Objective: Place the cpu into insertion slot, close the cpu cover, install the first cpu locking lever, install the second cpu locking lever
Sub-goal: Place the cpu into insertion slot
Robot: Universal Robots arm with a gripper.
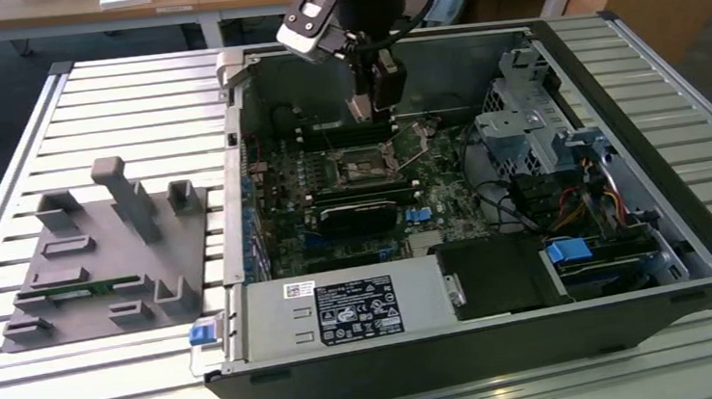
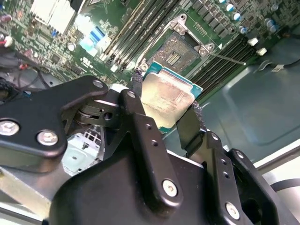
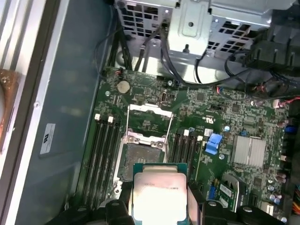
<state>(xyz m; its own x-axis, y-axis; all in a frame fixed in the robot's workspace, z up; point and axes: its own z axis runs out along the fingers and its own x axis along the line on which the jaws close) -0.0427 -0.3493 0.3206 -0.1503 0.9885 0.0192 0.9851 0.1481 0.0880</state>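
Tool (image 2: 165,104) grips cpu (image 3: 159,192) near open cpu cover (image 3: 150,108).

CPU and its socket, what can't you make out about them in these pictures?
1. The cpu underside: it faces away from the camera in both wrist views.
2. The cpu's edge toward the tool: in the first wrist view, cut off at the picture's edge.
3. The socket side nearest the cpu: in the first wrist view, hidden behind the cpu.
4. The socket contacts: too small in the exterior view.
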